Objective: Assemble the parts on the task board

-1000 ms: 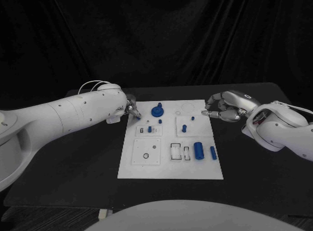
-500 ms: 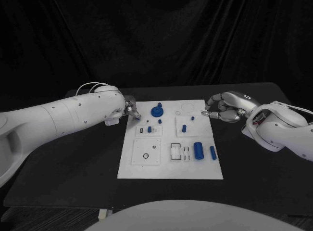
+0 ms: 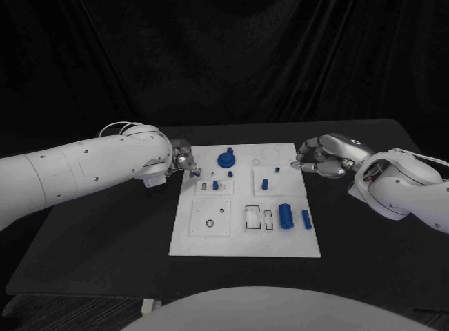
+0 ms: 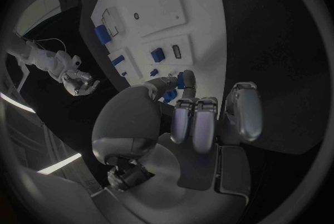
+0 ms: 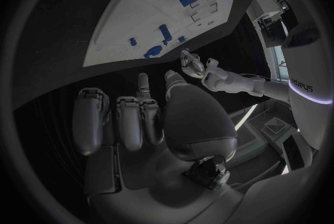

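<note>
Right now, near end of the board: the white task board point(image 3: 242, 245) lies lengthwise on the black table point(image 3: 95, 255), its bare near strip carrying no parts.
Near row, right side: a fat blue cylinder point(image 3: 284, 214) lies flat, with a slimmer blue peg point(image 3: 305, 219) just beside it towards the board's right edge; the two are apart.
Near row, middle and left: a white rectangular block point(image 3: 250, 216) sits in the framed outlines beside the cylinder, and a small dark ring point(image 3: 208, 223) marks the left-hand square panel.
Middle row: a short blue peg point(image 3: 264, 184) stands in the right panel; over on the left panel there is a small blue piece point(image 3: 215, 185), with another tiny blue stub point(image 3: 229, 174) just beyond it.
Far row: a blue round disc lies flat, low on the board, and a round recess point(image 3: 269, 152) lies beside it towards the far right corner.
Left hand: the left hand point(image 3: 185, 160) sits at the board's far left corner, just beside the disc. Its fingers are curled in, thumb and fingertip brought close together; in the left wrist view a bit of blue shows right at the tips, but I cannot tell whether it is pinched or simply a part behind them.
Right hand: the right hand point(image 3: 318, 157) hovers just off the board's far right edge, fingers curled into the palm with nothing visible in them.
</note>
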Robot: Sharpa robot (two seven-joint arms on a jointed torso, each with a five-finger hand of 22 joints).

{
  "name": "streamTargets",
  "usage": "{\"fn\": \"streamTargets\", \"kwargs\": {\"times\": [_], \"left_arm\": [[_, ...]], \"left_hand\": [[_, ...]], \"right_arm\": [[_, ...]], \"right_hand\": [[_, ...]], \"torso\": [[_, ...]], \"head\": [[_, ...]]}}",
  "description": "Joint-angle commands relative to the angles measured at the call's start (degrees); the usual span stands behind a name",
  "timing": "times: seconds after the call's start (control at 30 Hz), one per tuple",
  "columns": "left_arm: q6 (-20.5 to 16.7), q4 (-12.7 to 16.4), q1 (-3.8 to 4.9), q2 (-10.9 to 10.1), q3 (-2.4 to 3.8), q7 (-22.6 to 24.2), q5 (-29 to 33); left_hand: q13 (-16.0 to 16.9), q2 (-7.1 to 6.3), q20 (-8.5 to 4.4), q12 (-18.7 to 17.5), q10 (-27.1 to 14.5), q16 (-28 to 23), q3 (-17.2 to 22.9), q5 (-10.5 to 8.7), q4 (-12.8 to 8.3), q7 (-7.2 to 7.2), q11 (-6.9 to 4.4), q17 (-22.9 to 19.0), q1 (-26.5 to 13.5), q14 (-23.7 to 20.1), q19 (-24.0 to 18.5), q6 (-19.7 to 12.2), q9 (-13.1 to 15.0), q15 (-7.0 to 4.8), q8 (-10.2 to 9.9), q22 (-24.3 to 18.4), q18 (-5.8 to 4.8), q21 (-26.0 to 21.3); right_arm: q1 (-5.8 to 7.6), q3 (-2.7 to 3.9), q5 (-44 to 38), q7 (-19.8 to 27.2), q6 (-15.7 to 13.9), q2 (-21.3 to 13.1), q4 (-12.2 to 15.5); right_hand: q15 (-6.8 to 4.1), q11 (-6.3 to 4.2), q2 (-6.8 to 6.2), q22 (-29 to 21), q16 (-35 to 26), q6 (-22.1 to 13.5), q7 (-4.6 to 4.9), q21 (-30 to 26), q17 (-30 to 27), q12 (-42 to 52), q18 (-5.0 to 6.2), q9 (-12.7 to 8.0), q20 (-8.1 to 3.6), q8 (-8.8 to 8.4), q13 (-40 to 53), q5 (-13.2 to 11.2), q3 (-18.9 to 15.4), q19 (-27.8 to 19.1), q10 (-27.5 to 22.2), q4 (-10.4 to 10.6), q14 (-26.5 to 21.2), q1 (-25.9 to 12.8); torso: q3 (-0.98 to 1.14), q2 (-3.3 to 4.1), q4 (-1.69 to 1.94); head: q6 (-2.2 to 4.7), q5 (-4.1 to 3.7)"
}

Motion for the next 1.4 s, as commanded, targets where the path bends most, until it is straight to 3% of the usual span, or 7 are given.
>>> {"fn": "streamTargets", "kwargs": {"times": [0.03, 0.2, 0.4, 0.93, 1.4], "left_arm": [[-0.9, 2.0, 0.22, -0.8, 0.03, -3.2, 4.0], [-0.8, 4.8, 0.21, -2.0, 0.01, -4.0, 3.0], [-0.8, 5.4, -0.06, -1.9, 0.0, -3.9, 1.2], [-2.0, 3.9, -1.22, -0.4, 0.0, -2.3, -1.4], [-1.7, 2.4, -1.61, 0.6, -0.01, -2.0, -1.5]], "left_hand": [[13.2, -0.28, 0.1, -0.4, 3.9, 0.4, 2.1, 0.08, -1.9, -0.12, -0.5, 15.1, -0.6, 6.1, 0.2, -0.3, -0.1, -0.26, -0.2, 10.5, 0.9, 0.2], [13.1, -0.34, 0.1, -0.5, 3.9, 0.4, 2.1, -0.18, -1.9, -0.12, -0.49, 15.1, -0.7, 6.1, 0.2, -0.3, -0.1, -0.25, -0.2, 10.4, 0.92, 0.1], [13.1, -0.3, 0.1, -0.5, 3.9, 0.4, 2.1, -0.27, -1.9, -0.13, -0.49, 15.1, -0.7, 6.1, 0.3, -0.2, -0.1, -0.25, -0.2, 10.5, 0.89, 0.2], [13.1, -0.13, 0.09, -0.5, 3.9, 0.4, 2.2, -0.52, -2.0, -0.16, -0.52, 15.1, -0.7, 6.1, 0.3, -0.2, -0.2, -0.26, -0.3, 10.5, 0.88, 0.3], [13.1, -0.04, 0.09, -0.5, 3.9, 0.4, 2.1, -0.72, -2.0, -0.13, -0.5, 15.1, -0.8, 6.1, 0.3, -0.1, -0.2, -0.26, -0.3, 10.5, 0.88, 0.3]], "right_arm": [[-0.29, 0.03, 0.3, -1.0, 0.4, -0.2, 0.0], [-0.53, 0.03, 0.4, -0.8, 0.1, -0.3, 0.1], [-0.62, 0.03, 0.4, -0.7, 0.0, -0.2, 0.0], [-0.65, 0.03, 0.4, -0.6, 0.0, -0.2, -0.1], [-0.65, 0.03, 0.6, -0.1, -0.3, -0.2, -0.1]], "right_hand": [[0.44, 0.54, 0.07, 11.5, -0.2, 0.4, -0.13, -0.2, 8.8, 0.2, 0.4, -0.1, 0.36, -0.38, 15.1, 0.4, 0.1, 1.4, 6.0, -0.2, 4.8, 0.4], [0.44, 0.53, 0.05, 11.5, -0.2, 0.4, -0.12, -0.2, 8.9, 0.2, 0.4, -0.2, 0.38, -0.46, 15.1, 0.6, 0.1, 1.4, 6.0, -0.3, 4.8, 0.6], [0.44, 0.53, 0.06, 11.6, -0.1, 0.5, -0.12, -0.2, 8.9, 0.2, 0.39, -0.3, 0.38, -0.54, 15.1, 0.8, 0.2, 1.5, 6.0, -0.3, 4.8, 0.7], [0.45, 0.55, 0.01, 11.6, -0.1, 0.7, -0.1, -0.2, 8.9, 0.2, 0.39, -0.6, 0.4, -0.77, 15.1, 1.9, 0.2, 1.5, 6.0, -0.3, 4.8, 1.2], [0.48, 0.59, -0.01, 11.6, -0.1, 1.3, -0.12, -0.2, 8.9, 0.2, 0.39, -0.9, 0.42, -0.8, 15.1, 2.9, 0.2, 1.5, 6.0, -0.2, 4.8, 1.5]], "torso": [[0.04, -0.04, -0.01], [0.04, -0.03, 0.04], [0.01, -0.07, 0.03], [0.0, 0.17, 0.02], [0.01, 0.07, 0.01]], "head": [[0.0, 0.14], [0.0, 0.4], [0.0, 0.4], [0.0, 0.4], [0.0, 0.25]]}}
